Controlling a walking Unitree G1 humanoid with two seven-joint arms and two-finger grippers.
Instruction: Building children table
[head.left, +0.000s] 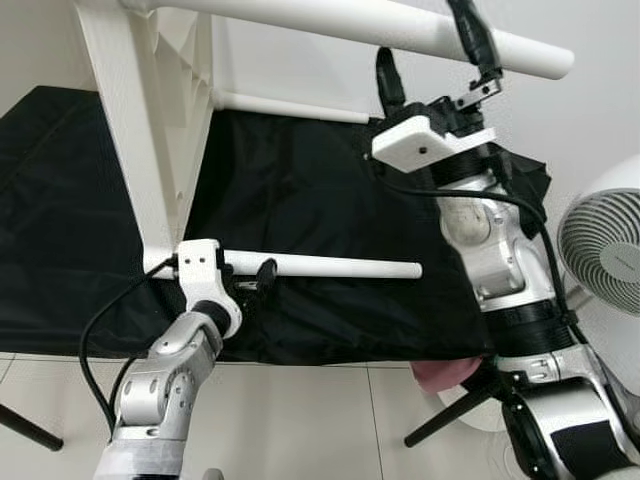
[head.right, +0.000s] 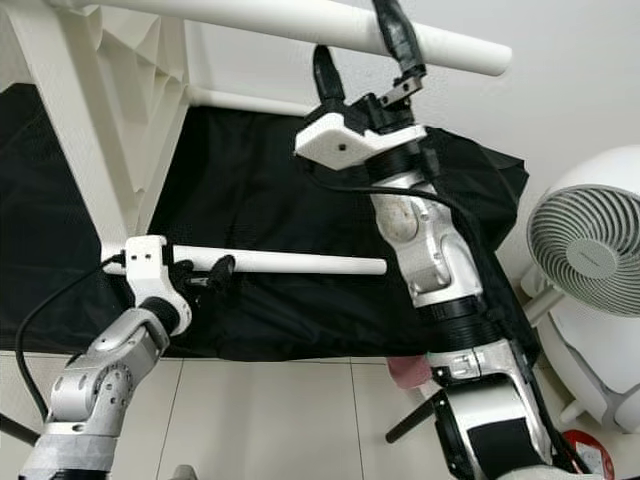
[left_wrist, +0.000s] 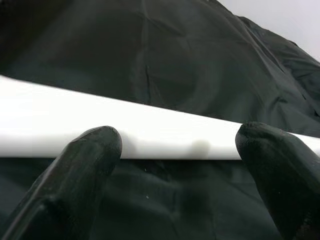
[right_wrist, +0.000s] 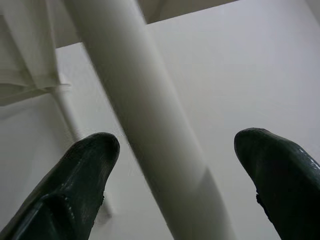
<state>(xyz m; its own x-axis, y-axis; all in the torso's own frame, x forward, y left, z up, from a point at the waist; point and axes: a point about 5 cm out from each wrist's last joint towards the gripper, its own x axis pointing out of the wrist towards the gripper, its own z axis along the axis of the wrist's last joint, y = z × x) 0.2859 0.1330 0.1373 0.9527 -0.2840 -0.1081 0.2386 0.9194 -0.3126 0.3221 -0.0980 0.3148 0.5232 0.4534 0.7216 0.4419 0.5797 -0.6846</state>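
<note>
Black cloth (head.left: 320, 200) covered a table under the work, with pale tiles (head.left: 300, 420) at its near edge and a white fan (head.left: 605, 240) off to the robot's right by the wall. On the cloth the white table (head.left: 150, 130) stood tipped on its side, its top panel upright at the left and its legs reaching out level toward the right. The right gripper (head.left: 432, 62) was raised to the upper leg (head.left: 400, 30), one black finger on each side of it; from the wrist view the fingers (right_wrist: 85, 170) stood spread with a gap to the leg, so I judged it open and not gripping. The left gripper (head.left: 250, 275) was at the lower leg (head.left: 330, 266), near where the leg met the panel; its fingertips (left_wrist: 90, 150) sat spread apart along the near side of the leg, so it also looked open, resting against the leg rather than clamping it. Both legs lay with their long axes roughly horizontal, free ends pointing to the robot's right, the upper one tilting slightly down that way. It looked like the leg-fitting step: legs in their sockets, perhaps not yet tight. Next would seem to call for closing on a leg and turning or pressing it home along its axis while the panel stayed steady.
</note>
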